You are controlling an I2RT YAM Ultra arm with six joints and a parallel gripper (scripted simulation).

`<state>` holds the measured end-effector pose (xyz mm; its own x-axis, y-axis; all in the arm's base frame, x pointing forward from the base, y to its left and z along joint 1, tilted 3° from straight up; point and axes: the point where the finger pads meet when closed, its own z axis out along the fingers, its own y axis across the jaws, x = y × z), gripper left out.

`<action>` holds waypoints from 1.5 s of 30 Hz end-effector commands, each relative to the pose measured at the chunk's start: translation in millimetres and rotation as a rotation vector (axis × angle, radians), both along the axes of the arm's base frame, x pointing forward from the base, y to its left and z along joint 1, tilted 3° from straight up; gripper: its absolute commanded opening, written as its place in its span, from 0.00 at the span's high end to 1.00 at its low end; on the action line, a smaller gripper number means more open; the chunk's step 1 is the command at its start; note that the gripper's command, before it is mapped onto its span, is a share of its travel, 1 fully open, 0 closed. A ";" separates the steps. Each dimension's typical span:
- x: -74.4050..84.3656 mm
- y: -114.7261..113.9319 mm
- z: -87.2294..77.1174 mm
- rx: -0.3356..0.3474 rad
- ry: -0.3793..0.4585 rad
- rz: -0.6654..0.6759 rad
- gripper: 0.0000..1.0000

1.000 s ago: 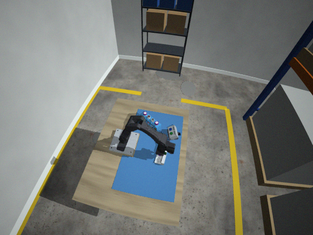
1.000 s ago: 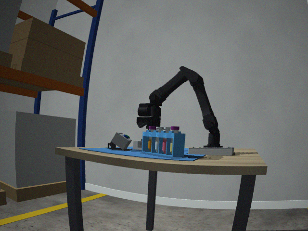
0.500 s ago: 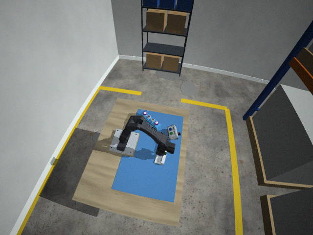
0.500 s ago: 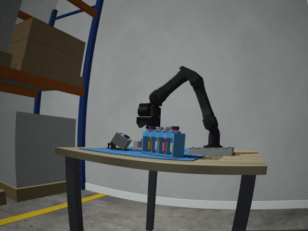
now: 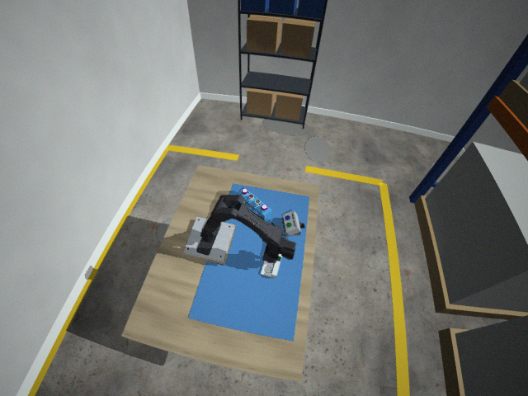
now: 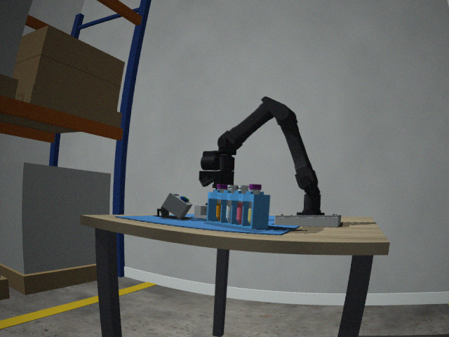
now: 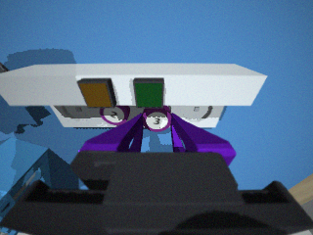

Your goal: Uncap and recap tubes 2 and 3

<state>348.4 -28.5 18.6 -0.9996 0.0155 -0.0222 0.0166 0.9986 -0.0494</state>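
Because cap 3 must lie mouth down in cap nest 3, my hand holds it clamped low over the cap tray, beside cap 2.

Console overhang hides far half of cap tray nests in wrist view. Fingers roots hidden behind black wrist body. Exterior view: decapping station blocks tray; numbers unreadable.

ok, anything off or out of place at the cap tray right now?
Nothing stands out. The gripper holds cap 3 low at the cap tray, beside cap 2 already in its nest. Amber lamp and green lamp both look unlit.
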 end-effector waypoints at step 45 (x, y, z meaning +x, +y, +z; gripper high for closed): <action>5.1 0.5 25.1 -0.001 -0.025 0.002 0.53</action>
<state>349.5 -29.3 20.9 -0.9997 0.0156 -0.0178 0.0165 0.9987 -0.0492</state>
